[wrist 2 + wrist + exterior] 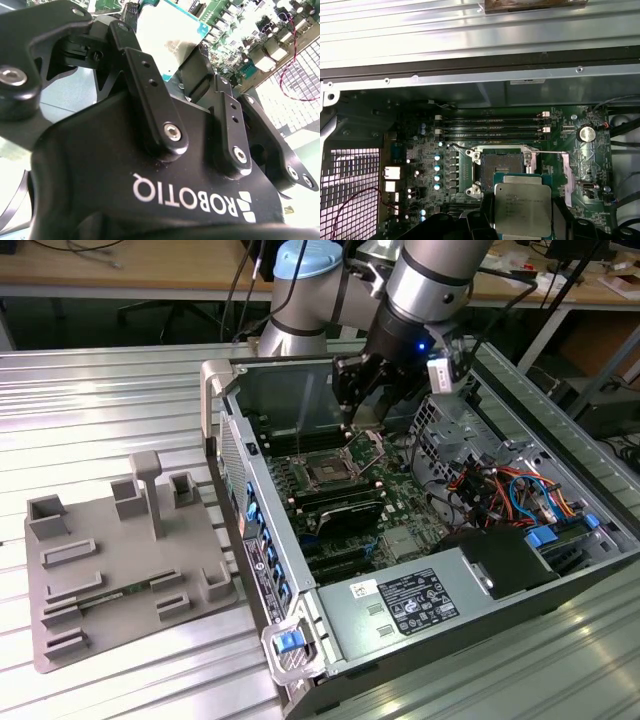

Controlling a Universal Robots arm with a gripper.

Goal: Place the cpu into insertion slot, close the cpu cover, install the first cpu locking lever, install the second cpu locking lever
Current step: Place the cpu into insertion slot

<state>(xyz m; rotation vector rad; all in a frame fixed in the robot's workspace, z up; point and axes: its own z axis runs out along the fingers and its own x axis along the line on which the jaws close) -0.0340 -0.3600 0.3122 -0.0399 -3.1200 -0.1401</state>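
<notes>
Gripper point(352, 410) clamped the cpu point(522, 209) by its edges, hovering low inside the case point(255, 560), with the cpu just beside the open, bare slot point(501, 167). Cover point(368, 447) stood raised.

Ribbed metal table point(120, 390), wooden workbench point(130, 270) behind

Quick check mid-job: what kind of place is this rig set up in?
Probably a robotics lab or workshop: an open computer case sits on a ribbed metal table, a grey fixture plate lies beside it, and wooden workbenches stand behind. The gripper holds the cpu.
</notes>
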